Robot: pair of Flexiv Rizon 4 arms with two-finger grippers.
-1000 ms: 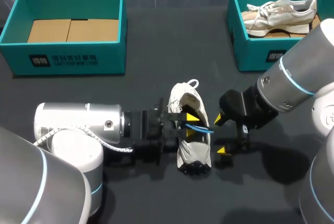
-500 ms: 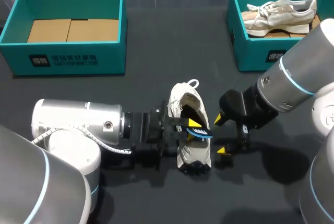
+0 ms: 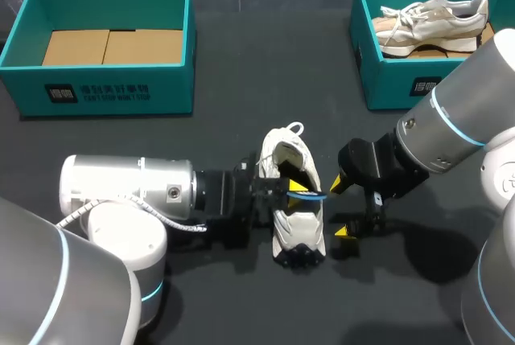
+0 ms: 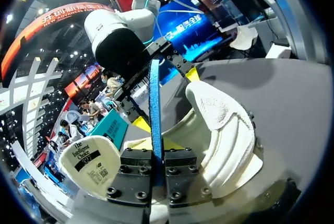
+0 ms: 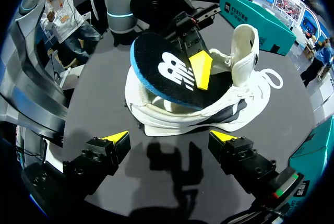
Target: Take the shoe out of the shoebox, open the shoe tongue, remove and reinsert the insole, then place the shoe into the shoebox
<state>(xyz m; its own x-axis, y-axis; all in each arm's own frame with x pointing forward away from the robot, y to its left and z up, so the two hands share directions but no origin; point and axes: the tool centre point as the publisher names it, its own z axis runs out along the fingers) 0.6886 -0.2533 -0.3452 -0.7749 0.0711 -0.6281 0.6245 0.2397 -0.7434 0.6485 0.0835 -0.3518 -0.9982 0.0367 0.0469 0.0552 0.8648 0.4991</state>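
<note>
A white shoe [image 3: 294, 215] lies on the dark table's middle, heel toward me, tongue [image 5: 243, 46] pulled up. Its insole [image 5: 168, 75], black on top with a blue edge, sticks up out of the shoe opening. My left gripper [image 3: 299, 190] comes in from the shoe's left and is shut on the insole's edge. In the left wrist view the insole [image 4: 154, 104] is a thin blue strip pinched by that gripper [image 4: 155, 153]. My right gripper [image 3: 341, 207] stands open just right of the shoe, nothing between its fingers; in its wrist view the gripper [image 5: 170, 139] faces the shoe's [image 5: 209, 110] side.
A teal shoebox [image 3: 29, 86] with cardboard inside stands at the back left. Another teal shoebox [image 3: 386, 88] at the back right holds a second pale shoe [image 3: 434, 19]. The shoe's lace loop [image 3: 298, 128] points toward the far side.
My left gripper's fingers have come together on the insole's edge, and the arm has shifted slightly right. The right arm has kept still.
</note>
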